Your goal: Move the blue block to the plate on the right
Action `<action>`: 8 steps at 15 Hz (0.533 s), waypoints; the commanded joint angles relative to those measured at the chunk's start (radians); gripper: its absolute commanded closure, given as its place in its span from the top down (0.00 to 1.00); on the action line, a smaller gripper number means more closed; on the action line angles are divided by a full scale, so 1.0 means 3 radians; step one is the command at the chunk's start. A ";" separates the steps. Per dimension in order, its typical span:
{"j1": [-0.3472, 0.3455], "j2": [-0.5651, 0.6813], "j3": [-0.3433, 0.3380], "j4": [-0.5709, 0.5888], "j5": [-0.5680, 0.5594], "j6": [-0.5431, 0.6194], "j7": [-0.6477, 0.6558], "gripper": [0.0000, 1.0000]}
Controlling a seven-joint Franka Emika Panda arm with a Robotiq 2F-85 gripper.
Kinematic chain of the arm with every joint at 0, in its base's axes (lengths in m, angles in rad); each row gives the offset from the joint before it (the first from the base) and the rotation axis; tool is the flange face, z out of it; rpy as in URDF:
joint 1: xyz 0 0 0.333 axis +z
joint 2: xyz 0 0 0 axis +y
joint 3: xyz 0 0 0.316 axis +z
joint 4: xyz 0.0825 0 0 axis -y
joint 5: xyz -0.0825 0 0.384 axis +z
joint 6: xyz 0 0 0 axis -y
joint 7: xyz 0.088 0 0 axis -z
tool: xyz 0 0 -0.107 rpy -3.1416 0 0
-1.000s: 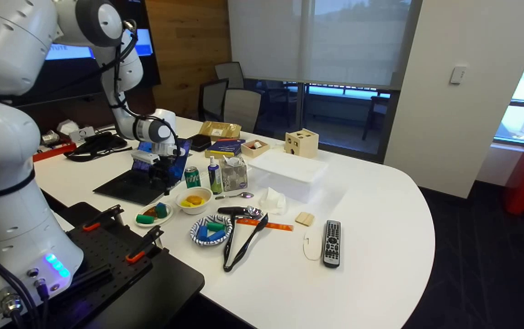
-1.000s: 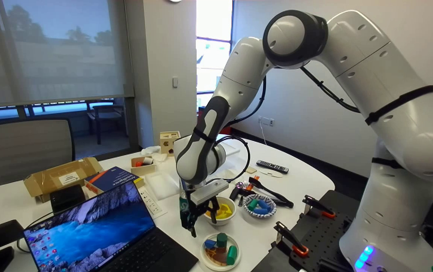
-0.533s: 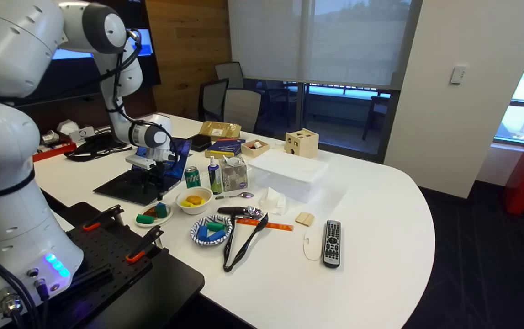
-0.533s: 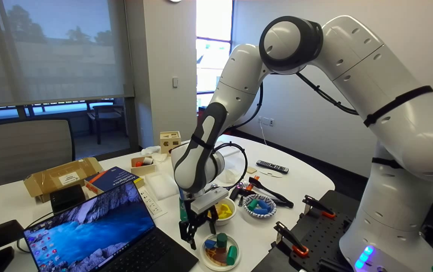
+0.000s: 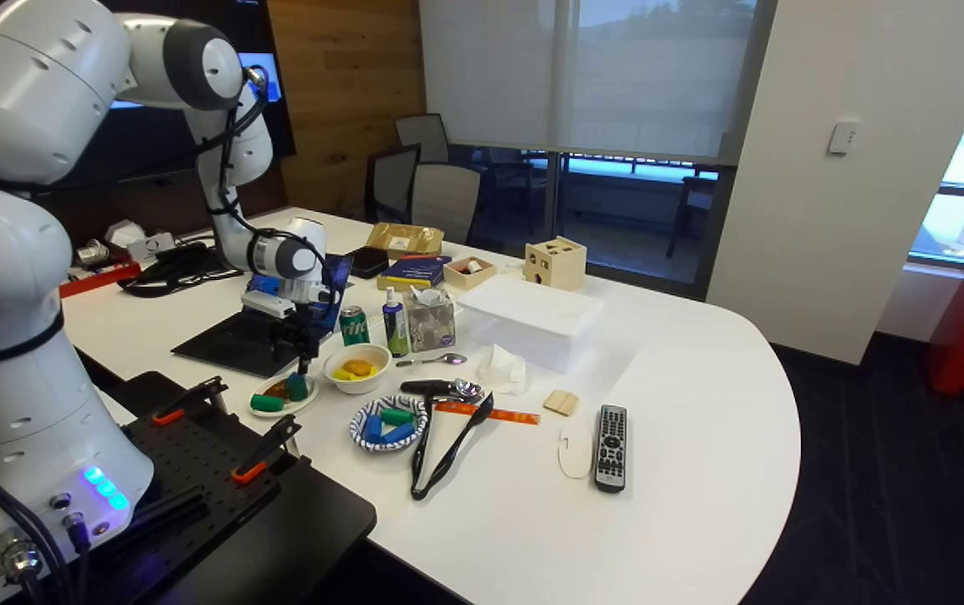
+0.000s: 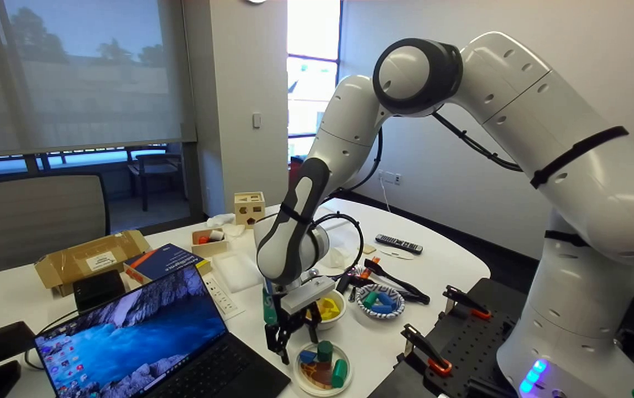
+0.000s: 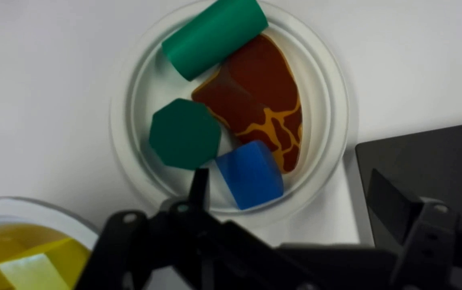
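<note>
A blue block (image 7: 251,175) lies in a white plate (image 7: 335,117), against a brown toy steak (image 7: 263,80) and near an upright green block (image 7: 185,133). A green cylinder (image 7: 214,38) lies at the plate's far side. My gripper (image 7: 289,173) is open and empty, its fingers wide apart above the plate's edge. The blue block appears nearer the left finger in the wrist view. In an exterior view the gripper (image 6: 299,349) hangs just above the plate's edge beside the blue block (image 6: 308,356). A patterned bowl (image 6: 402,304) holds blue and green blocks; it also shows in an exterior view (image 5: 385,448).
A white bowl (image 6: 342,312) with yellow pieces stands close to the plate. An open laptop (image 6: 223,365) lies on the gripper's other side. A green can (image 5: 354,326), spray bottle (image 5: 395,323), tissue box (image 5: 431,323) and black tongs (image 5: 448,458) are on the table.
My open gripper has come down toward the plate, mostly in the first half second, then shifted slightly. The blocks, plate and bowls have not moved.
</note>
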 commanded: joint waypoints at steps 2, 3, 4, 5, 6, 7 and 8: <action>-0.0108 0.0097 0.0036 0.0087 0.0078 0.0007 -0.0145 1.00; -0.0130 0.0106 0.0052 0.0078 0.0084 0.0015 -0.0171 1.00; -0.0151 0.0122 0.0062 0.0078 0.0085 0.0020 -0.0210 1.00; -0.0164 0.0133 0.0074 0.0087 0.0087 0.0010 -0.0240 0.75; -0.0167 0.0156 0.0070 0.0109 0.0078 -0.0008 -0.0261 0.74; -0.0177 0.0171 0.0075 0.0120 0.0077 0.0001 -0.0294 0.66; -0.0181 0.0181 0.0079 0.0134 0.0079 -0.0002 -0.0301 0.58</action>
